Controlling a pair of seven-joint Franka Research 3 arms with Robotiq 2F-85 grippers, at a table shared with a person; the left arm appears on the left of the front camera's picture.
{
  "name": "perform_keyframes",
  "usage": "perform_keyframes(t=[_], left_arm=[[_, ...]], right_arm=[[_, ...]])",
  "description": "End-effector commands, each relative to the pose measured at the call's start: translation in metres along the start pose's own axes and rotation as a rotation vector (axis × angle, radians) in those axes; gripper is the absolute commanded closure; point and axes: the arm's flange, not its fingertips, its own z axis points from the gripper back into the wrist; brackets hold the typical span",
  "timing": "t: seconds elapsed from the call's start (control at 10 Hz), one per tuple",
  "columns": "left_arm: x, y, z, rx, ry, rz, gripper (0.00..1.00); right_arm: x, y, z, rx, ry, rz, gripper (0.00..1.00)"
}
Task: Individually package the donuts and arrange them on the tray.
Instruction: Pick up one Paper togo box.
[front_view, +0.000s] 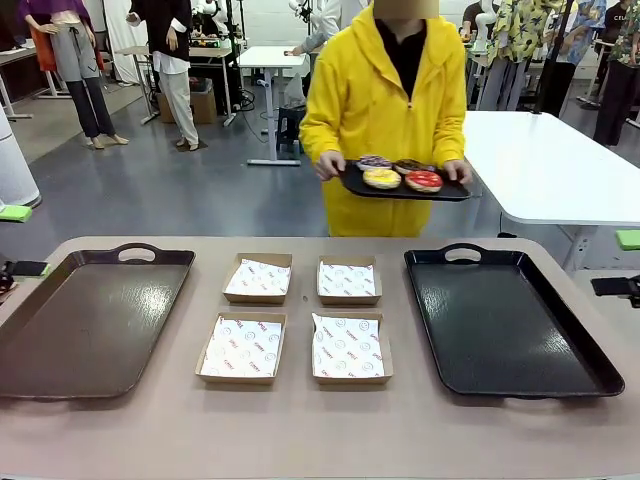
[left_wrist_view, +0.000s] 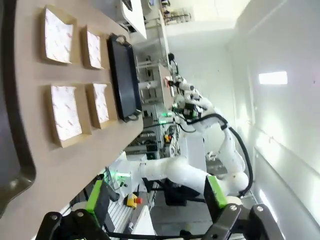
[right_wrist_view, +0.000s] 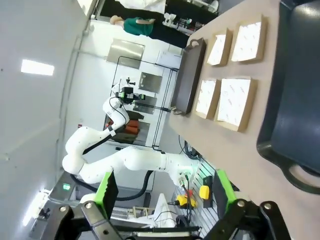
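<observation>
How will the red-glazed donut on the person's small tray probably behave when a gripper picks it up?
The red-glazed donut looks glossy, so its top is probably sticky or slippery. It lies flat on the small tray, so rolling seems unlikely. The yellow-glazed donut lies close, so a push may move both.

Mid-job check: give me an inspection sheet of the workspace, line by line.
Surface: tan table; brown tray at the robot's left and black tray at its right, both bare.
Job's things: four donuts on a small black tray held by the person in yellow beyond the far edge; four paper-lined boxes mid-table, no donut in any.
Clutter: nothing seen.
Tools: left tool and right tool open, holding nothing.
Cables: nothing seen on the table.
Surroundings: white table behind; people farther off.
</observation>
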Motion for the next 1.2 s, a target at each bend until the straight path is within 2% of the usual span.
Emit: perform_keyframes(t=[0.0,0.2,0.3,0.4,1.1], left_arm=[[-0.014,-0.004,0.018,0.03,-0.036,0.014,0.0],[-0.018,0.003,0.039,0.019,-0.067,0.033,0.0],[-0.022,0.002,0.043,0.056,-0.069,0.049,0.0],[-0.01,0.004,0.033,0.024,-0.076,0.019,0.0],[-0.01,0.004,0.033,0.024,-0.076,0.019,0.0]], right_arm=[[-0.029,0.0,-0.002,-0.014,-0.002,0.015,0.0],[-0.033,0.001,0.004,-0.009,-0.014,0.012,0.0],[-0.031,0.004,0.002,-0.024,-0.002,0.024,0.0],[-0.014,0.002,0.019,-0.009,-0.029,-0.011,0.0],[-0.014,0.002,0.019,-0.009,-0.029,-0.011,0.0]])
